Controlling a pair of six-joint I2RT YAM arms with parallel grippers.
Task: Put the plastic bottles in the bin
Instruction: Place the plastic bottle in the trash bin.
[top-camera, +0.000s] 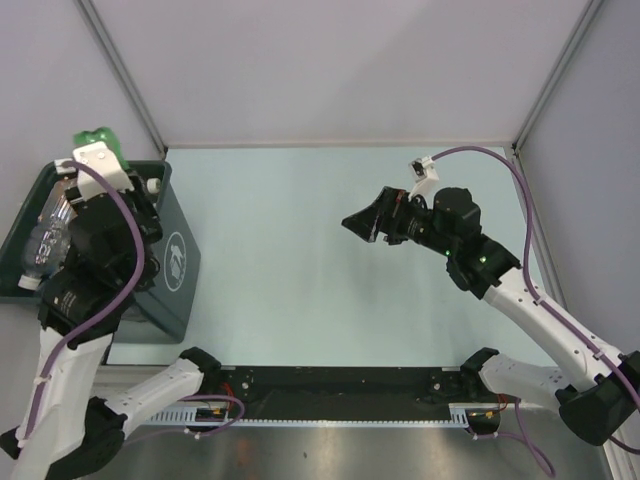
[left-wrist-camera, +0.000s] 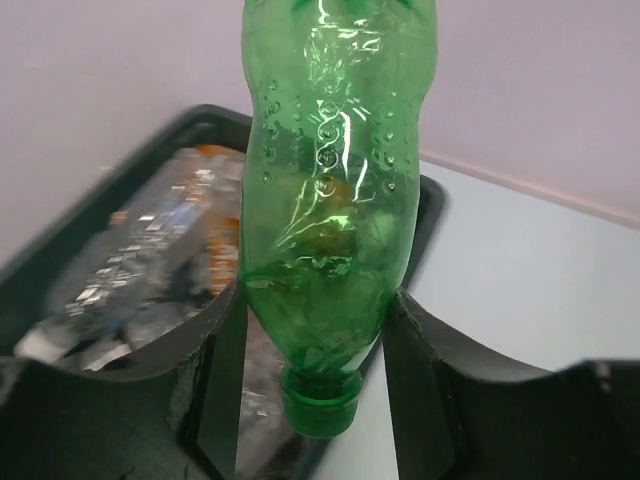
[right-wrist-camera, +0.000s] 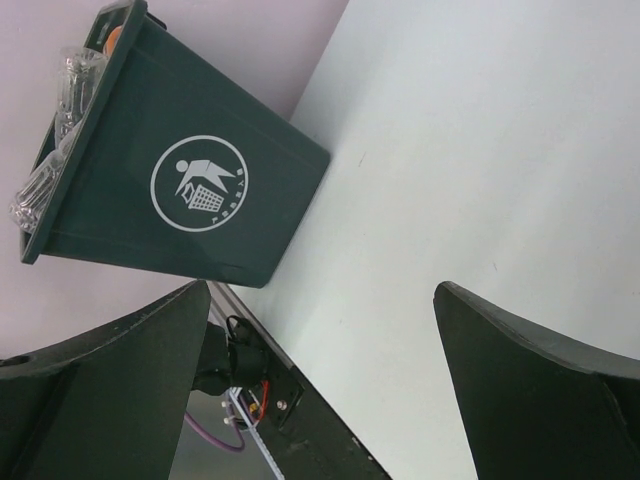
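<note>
Both jaws of the left gripper (left-wrist-camera: 312, 315) clamp a green bottle (left-wrist-camera: 335, 200) near its neck, cap end toward the wrist, its body raised above the bin (left-wrist-camera: 195, 120), which holds clear crushed bottles (left-wrist-camera: 150, 240). The right gripper (right-wrist-camera: 320, 290) gapes wide and empty over the table (right-wrist-camera: 450, 150), well apart from the bin.

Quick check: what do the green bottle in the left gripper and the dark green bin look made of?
Green bottle: thin translucent glossy plastic, apparently; light shines through, and embossed dots and creases show. Dark green rectangular bin: opaque moulded plastic, probably, with a smooth semi-matte wall.
</note>
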